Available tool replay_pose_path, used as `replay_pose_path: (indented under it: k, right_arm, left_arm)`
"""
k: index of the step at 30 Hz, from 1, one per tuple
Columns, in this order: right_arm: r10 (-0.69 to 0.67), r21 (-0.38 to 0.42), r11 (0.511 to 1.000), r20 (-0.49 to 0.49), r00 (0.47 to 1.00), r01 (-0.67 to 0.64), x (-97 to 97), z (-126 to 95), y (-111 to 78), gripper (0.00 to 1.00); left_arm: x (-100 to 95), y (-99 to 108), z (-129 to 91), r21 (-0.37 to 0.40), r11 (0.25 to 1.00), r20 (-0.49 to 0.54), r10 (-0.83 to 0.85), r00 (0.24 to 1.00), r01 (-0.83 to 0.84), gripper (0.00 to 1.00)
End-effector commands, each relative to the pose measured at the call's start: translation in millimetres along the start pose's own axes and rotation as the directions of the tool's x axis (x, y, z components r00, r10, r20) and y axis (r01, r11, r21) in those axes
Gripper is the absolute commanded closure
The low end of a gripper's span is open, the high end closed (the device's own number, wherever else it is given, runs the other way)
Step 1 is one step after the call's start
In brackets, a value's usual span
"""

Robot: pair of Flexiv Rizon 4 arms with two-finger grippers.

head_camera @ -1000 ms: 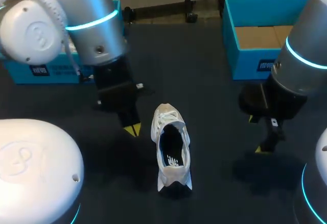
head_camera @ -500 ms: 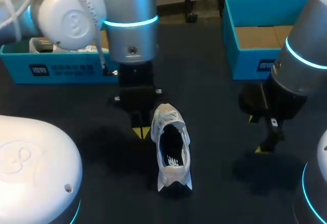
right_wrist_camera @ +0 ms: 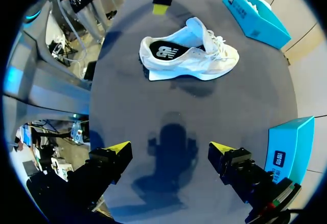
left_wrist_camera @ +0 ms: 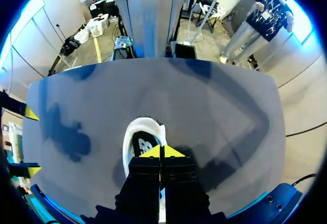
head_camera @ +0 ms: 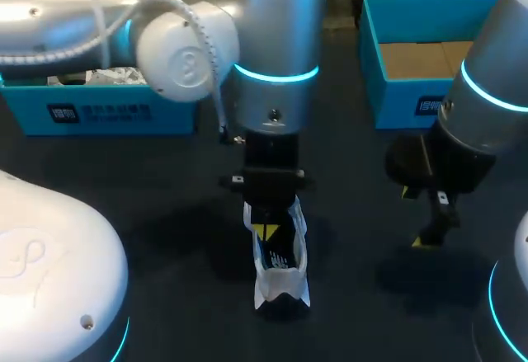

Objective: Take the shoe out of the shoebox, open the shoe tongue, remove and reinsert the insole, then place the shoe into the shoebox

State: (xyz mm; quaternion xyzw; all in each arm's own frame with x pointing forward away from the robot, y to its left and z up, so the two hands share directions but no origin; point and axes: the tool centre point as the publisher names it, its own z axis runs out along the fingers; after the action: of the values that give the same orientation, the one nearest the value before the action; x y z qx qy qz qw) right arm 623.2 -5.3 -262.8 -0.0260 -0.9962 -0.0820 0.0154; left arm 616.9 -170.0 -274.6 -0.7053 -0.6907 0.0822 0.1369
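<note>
A white shoe [head_camera: 283, 279] lies on the dark table, toe away from me, with its dark insole [head_camera: 279, 257] inside. My left gripper [head_camera: 266, 231] hangs shut directly over the shoe's opening, hiding the tongue and laces in the head view. In the left wrist view the shut yellow tips [left_wrist_camera: 162, 151] sit well above the insole [left_wrist_camera: 142, 143], holding nothing. My right gripper [head_camera: 417, 216] stands open to the right of the shoe, apart from it. In the right wrist view the shoe [right_wrist_camera: 190, 55] lies well ahead of the open right gripper [right_wrist_camera: 169, 148].
An open blue shoebox [head_camera: 410, 102] with a cardboard floor stands at the back right. A second blue box [head_camera: 99, 112] holding white paper sits at the back left. Bare dark table [head_camera: 355, 213] lies between the shoe and the right gripper.
My left arm has swung rightward, carrying its shut gripper from the shoe's left side to over the shoe's opening. The right arm and the shoe have stayed put.
</note>
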Motion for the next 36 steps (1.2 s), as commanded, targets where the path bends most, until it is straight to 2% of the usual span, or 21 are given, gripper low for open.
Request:
replay_pose_path:
  k: [1, 8, 13, 23, 28, 36]
  right_arm:
    - [0.000, -0.001, 1.000, 0.002, 1.000, 0.000, 1.1, 0.7, -1.0, 0.00]
    - [0.000, -0.001, 1.000, 0.002, 1.000, 0.000, 1.1, 0.7, -1.0, 0.00]
    - [0.000, -0.001, 1.000, 0.002, 1.000, 0.000, 1.1, 0.7, -1.0, 0.00]
    - [0.000, -0.001, 1.000, 0.002, 1.000, 0.000, 1.1, 0.7, -1.0, 0.00]
    - [0.000, -0.001, 1.000, 0.002, 1.000, 0.000, 1.1, 0.7, -1.0, 0.00]
    - [0.000, -0.001, 1.000, 0.002, 1.000, 0.000, 1.1, 0.7, -1.0, 0.00]
  left_arm:
    - [-8.2, 8.2, 5.8, 0.016, 1.000, -0.074, 0.002, 0.997, 0.000, 1.00]
    - [-8.2, 8.2, 5.8, 0.016, 1.000, -0.074, 0.002, 0.997, 0.000, 1.00]
    - [-17.8, 14.2, 21.8, 0.001, 1.000, -0.113, -0.001, 0.994, 0.001, 1.00]
    - [-19.3, 26.7, 54.0, -0.002, 1.000, -0.141, 0.013, 0.990, -0.013, 1.00]
    - [-17.5, 25.5, 65.8, -0.015, 1.000, -0.146, 0.013, 0.989, -0.015, 1.00]
    - [-11.9, 19.8, 83.4, 0.008, 1.000, -0.128, 0.023, 0.992, -0.022, 1.00]
